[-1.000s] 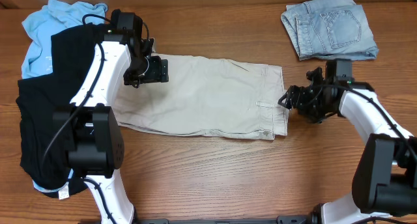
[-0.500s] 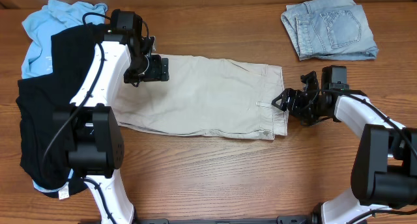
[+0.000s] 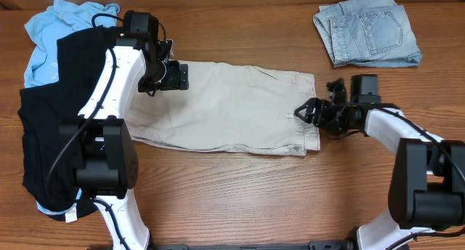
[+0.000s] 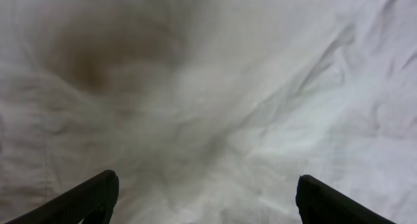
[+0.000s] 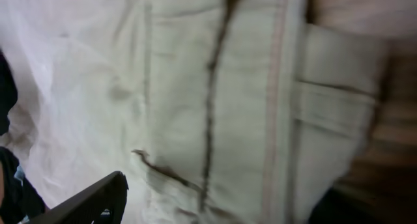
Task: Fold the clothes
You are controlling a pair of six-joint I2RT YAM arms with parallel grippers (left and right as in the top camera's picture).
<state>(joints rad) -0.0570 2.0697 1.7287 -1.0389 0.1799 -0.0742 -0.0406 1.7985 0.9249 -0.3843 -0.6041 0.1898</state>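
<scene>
Shorts of beige khaki lie folded flat at the centre of the table, long axis running from 9 to 3 o'clock, with the waistband at the 3 o'clock end and the leg hems at the 9 o'clock end. The left gripper sits over the shorts' corner toward 10 o'clock; in its wrist view the two fingertips stand wide apart with only creased cloth below them, so nothing is gripped. The right gripper is at the middle of the waistband edge, its jaws likewise parted; its wrist view shows one finger low over the stitched band and a belt loop, though contact with the cloth cannot be confirmed. Beyond the shorts, a folded pale denim piece rests at 1 o'clock, well apart, while a sky-blue garment at 10 o'clock and a black garment at 9 o'clock lie heaped beneath the left arm. The step in hand appears to be the approach to a new grasp on the shorts, which are flattened and already folded in half lengthwise. The next move probably calls for each gripper to settle onto its edge, pinch the layers cleanly, and lift evenly so that the cloth carries over without dragging or bunching.
</scene>
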